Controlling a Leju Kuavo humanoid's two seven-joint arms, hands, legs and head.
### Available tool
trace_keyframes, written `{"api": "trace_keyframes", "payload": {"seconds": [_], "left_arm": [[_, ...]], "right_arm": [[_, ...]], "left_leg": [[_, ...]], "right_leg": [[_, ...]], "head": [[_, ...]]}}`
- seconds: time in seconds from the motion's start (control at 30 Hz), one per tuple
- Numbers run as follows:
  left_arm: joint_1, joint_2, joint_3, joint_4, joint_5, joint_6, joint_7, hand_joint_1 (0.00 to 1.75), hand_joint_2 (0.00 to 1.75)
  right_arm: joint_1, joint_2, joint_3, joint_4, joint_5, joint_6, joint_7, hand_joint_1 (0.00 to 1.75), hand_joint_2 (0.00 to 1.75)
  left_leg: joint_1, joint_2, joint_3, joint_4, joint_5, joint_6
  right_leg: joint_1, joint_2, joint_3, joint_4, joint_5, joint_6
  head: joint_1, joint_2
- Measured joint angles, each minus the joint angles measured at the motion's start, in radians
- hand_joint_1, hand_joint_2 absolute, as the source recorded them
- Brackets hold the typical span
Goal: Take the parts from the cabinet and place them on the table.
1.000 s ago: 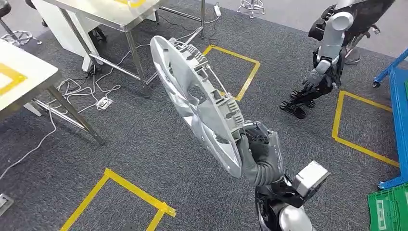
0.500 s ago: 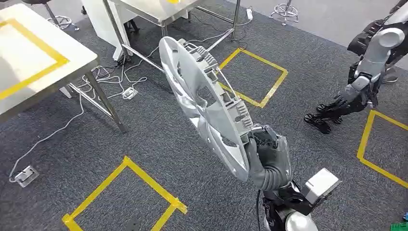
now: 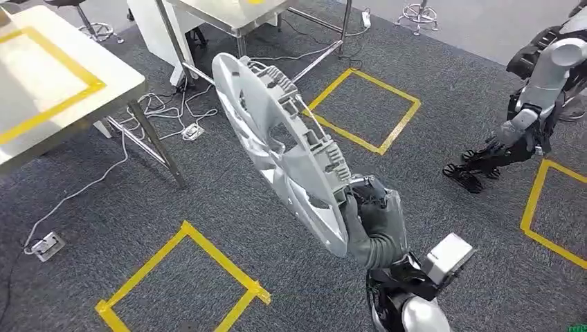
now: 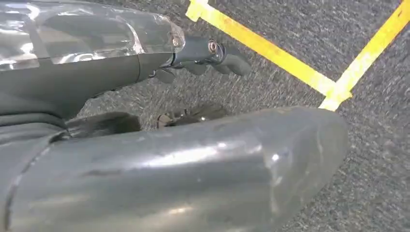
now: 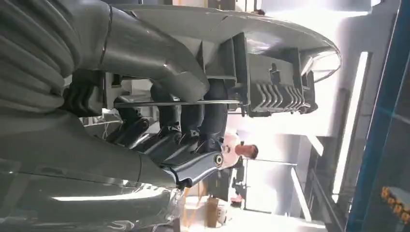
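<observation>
A large silver wheel cover [image 3: 277, 138] stands tilted on edge in the head view, its ribbed back side facing right. My right hand [image 3: 370, 218] grips its lower rim from below. In the right wrist view the dark fingers [image 5: 186, 113] wrap the wheel cover's [image 5: 270, 72] clips and wire ring. My left hand [image 4: 203, 53] hangs over the carpet with nothing in it, its fingers loosely bent. The white table [image 3: 48, 90] marked with yellow tape is at the upper left, well apart from the cover.
A steel-legged table [image 3: 228, 17] stands at the top. Cables and a power strip [image 3: 190, 130] lie under the tables. Yellow tape squares [image 3: 187, 232] mark the grey carpet. Another robot [image 3: 529, 114] stands at the right. A person [image 5: 241, 151] is far off.
The whole view has turned: the white table has come further into the picture and the blue rack and green crate have left it. My right hand still holds the wheel cover.
</observation>
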Motion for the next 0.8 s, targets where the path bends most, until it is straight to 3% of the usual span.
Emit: {"api": "trace_keyframes", "payload": {"seconds": [0.03, 0.1, 0.17, 0.2, 0.3, 0.33, 0.37, 0.4, 0.47, 0.5, 0.53, 0.63, 0.67, 0.7, 0.73, 0.8], "left_arm": [[-0.001, 0.001, 0.000, 0.000, 0.000, 0.000, -0.001, 0.00, 0.00], [0.001, 0.001, 0.000, 0.000, 0.000, 0.000, -0.001, 0.00, 0.00], [0.000, 0.001, 0.000, 0.000, -0.001, 0.000, -0.001, 0.00, 0.00], [-0.001, 0.001, 0.000, 0.000, -0.001, 0.000, -0.002, 0.00, 0.00], [-0.001, 0.001, 0.000, 0.000, -0.002, 0.000, -0.005, 0.00, 0.00], [-0.001, 0.001, 0.000, 0.000, -0.002, 0.000, -0.005, 0.00, 0.00], [-0.001, 0.001, 0.000, 0.000, -0.002, 0.000, -0.006, 0.00, 0.00], [0.000, 0.001, 0.000, 0.000, -0.002, 0.000, -0.006, 0.00, 0.00], [-0.001, 0.000, 0.000, 0.000, -0.002, 0.000, -0.006, 0.00, 0.00], [-0.001, -0.002, 0.000, 0.000, -0.002, 0.000, -0.007, 0.00, 0.00], [-0.002, -0.002, 0.000, 0.000, -0.002, 0.000, -0.008, 0.00, 0.00], [0.001, -0.005, 0.000, 0.000, -0.002, 0.000, -0.009, 0.00, 0.00], [0.000, -0.004, 0.000, 0.000, -0.002, 0.000, -0.009, 0.00, 0.00], [0.000, -0.004, 0.000, 0.000, -0.002, 0.000, -0.009, 0.00, 0.00], [-0.001, -0.003, 0.000, 0.000, -0.001, 0.000, -0.009, 0.00, 0.00], [-0.001, -0.002, 0.000, 0.000, 0.000, 0.000, -0.008, 0.00, 0.00]], "right_arm": [[-0.001, 0.000, 0.000, 0.000, 0.000, 0.000, 0.000, 1.75, 1.75], [0.000, -0.001, -0.001, 0.000, 0.000, 0.000, 0.000, 1.75, 1.75], [0.000, -0.001, 0.000, 0.000, 0.000, 0.000, 0.000, 1.75, 1.75], [-0.001, -0.001, 0.000, 0.000, 0.000, 0.000, 0.000, 1.75, 1.75], [-0.001, -0.002, 0.000, 0.000, 0.000, 0.000, -0.001, 1.75, 1.75], [-0.001, -0.002, 0.000, 0.000, 0.000, 0.000, -0.001, 1.75, 1.75], [-0.001, -0.002, 0.000, 0.000, 0.000, 0.000, -0.001, 1.75, 1.75], [-0.002, -0.002, 0.000, 0.000, 0.000, 0.000, -0.001, 1.75, 1.75], [-0.006, -0.002, 0.000, 0.000, 0.000, 0.000, -0.001, 1.75, 1.75], [-0.008, -0.002, 0.000, 0.000, 0.000, 0.000, -0.001, 1.75, 1.75], [-0.008, -0.002, 0.000, 0.000, 0.000, 0.000, -0.001, 1.75, 1.75], [-0.011, -0.002, 0.000, 0.000, 0.000, 0.000, -0.002, 1.75, 1.75], [-0.011, -0.002, 0.000, 0.000, 0.000, 0.000, -0.002, 1.75, 1.75], [-0.011, 0.000, 0.000, 0.000, 0.000, 0.000, -0.002, 1.75, 1.75], [-0.012, 0.001, 0.000, 0.000, 0.000, 0.000, -0.003, 1.75, 1.75], [-0.010, 0.001, -0.001, 0.000, -0.001, 0.000, -0.003, 1.75, 1.75]], "left_leg": [[0.002, -0.008, -0.001, -0.008, 0.007, 0.022], [-0.005, -0.023, -0.005, -0.006, 0.007, 0.037], [0.000, -0.038, -0.005, -0.010, 0.015, 0.052], [0.000, -0.045, -0.007, -0.010, 0.016, 0.058], [-0.003, -0.069, -0.011, -0.010, 0.020, 0.066], [-0.004, -0.076, -0.013, -0.010, 0.021, 0.068], [-0.005, -0.085, -0.013, -0.010, 0.021, 0.069], [-0.008, -0.093, -0.012, -0.010, 0.022, 0.070], [-0.011, -0.105, -0.009, -0.010, 0.022, 0.069], [-0.009, -0.107, -0.009, -0.011, 0.023, 0.069], [-0.010, -0.114, -0.015, -0.009, 0.027, 0.063], [-0.003, -0.120, -0.023, -0.016, 0.038, 0.044], [-0.007, -0.117, -0.023, -0.015, 0.033, 0.040], [-0.010, -0.080, -0.033, 0.000, 0.014, 0.035], [-0.006, -0.069, -0.054, 0.045, -0.022, 0.030], [0.000, -0.069, -0.118, 0.194, -0.094, 0.023]], "right_leg": [[0.002, -0.003, -0.004, 0.011, -0.004, 0.005], [-0.001, -0.016, -0.002, 0.006, -0.001, 0.008], [-0.004, -0.019, -0.003, 0.015, -0.017, 0.019], [-0.007, 0.004, -0.013, 0.047, -0.045, 0.024], [-0.010, 0.027, -0.108, 0.274, -0.157, 0.030], [-0.010, 0.029, -0.128, 0.316, -0.164, 0.029], [-0.010, 0.030, -0.126, 0.310, -0.146, 0.024], [-0.009, 0.033, -0.105, 0.261, -0.106, 0.017], [-0.005, 0.050, -0.026, 0.082, -0.007, -0.005], [-0.002, 0.073, -0.001, 0.033, -0.007, -0.017], [0.000, 0.072, 0.001, 0.018, -0.001, -0.017], [0.006, 0.064, 0.002, 0.004, -0.003, -0.019], [-0.006, 0.053, 0.010, -0.021, 0.011, -0.018], [-0.004, 0.046, 0.014, -0.034, 0.018, -0.018], [-0.004, 0.042, 0.014, -0.037, 0.022, -0.023], [-0.003, 0.028, 0.013, -0.035, 0.021, -0.023]], "head": [[-0.005, 0.000], [0.014, 0.000], [0.012, 0.000], [0.019, 0.000], [0.038, 0.000], [0.041, 0.000], [0.046, 0.000], [0.052, 0.000], [0.062, 0.000], [0.061, 0.000], [0.056, 0.000], [0.067, 0.000], [0.066, 0.000], [0.063, 0.000], [0.051, 0.000], [0.038, 0.000]]}}
